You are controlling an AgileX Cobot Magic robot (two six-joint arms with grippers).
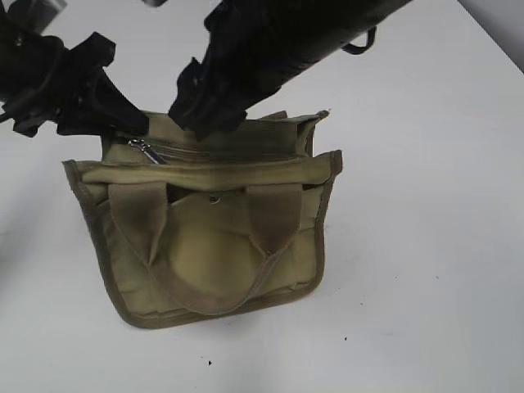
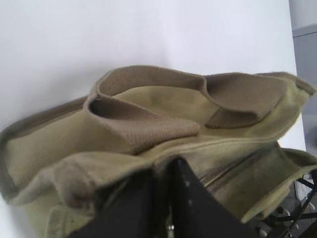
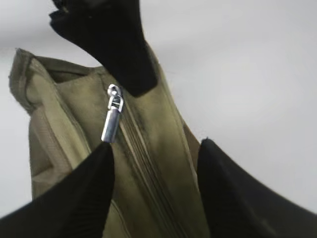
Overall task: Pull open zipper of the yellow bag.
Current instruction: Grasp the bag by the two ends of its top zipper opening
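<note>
At centre of the exterior view, on white table [image 1: 426, 246]: yellow bag [image 1: 213, 246], upright, two webbing handles [image 1: 139, 214] drooping over the near face. Behind the handles, open front pocket with small round snap [image 1: 214, 198]; contents too dark to make out. Across the top panel, zipper [image 1: 213, 154], closed along all that shows, silver pull tab [image 1: 144, 151] lying at its left end.

At upper left of that view, left claw [image 1: 131, 123], tip down on the bag's left top corner just beyond the pull tab. At bottom centre of the left wrist view, fingers [image 2: 138, 203] drawn nearly together, only a thin slit between; possibly pinching cloth, but cannot tell. Left arm slanting down from the upper left edge.

At top centre of the exterior view, right claw [image 1: 205, 119], just above the bag's far top edge. At the bottom of the right wrist view, spread wide [image 3: 156, 144], one finger on each side of the zipper strip, gripping nothing; pull tab just above the left-hand fingertip. Right arm reaching down from the upper right, across the middle.
</note>
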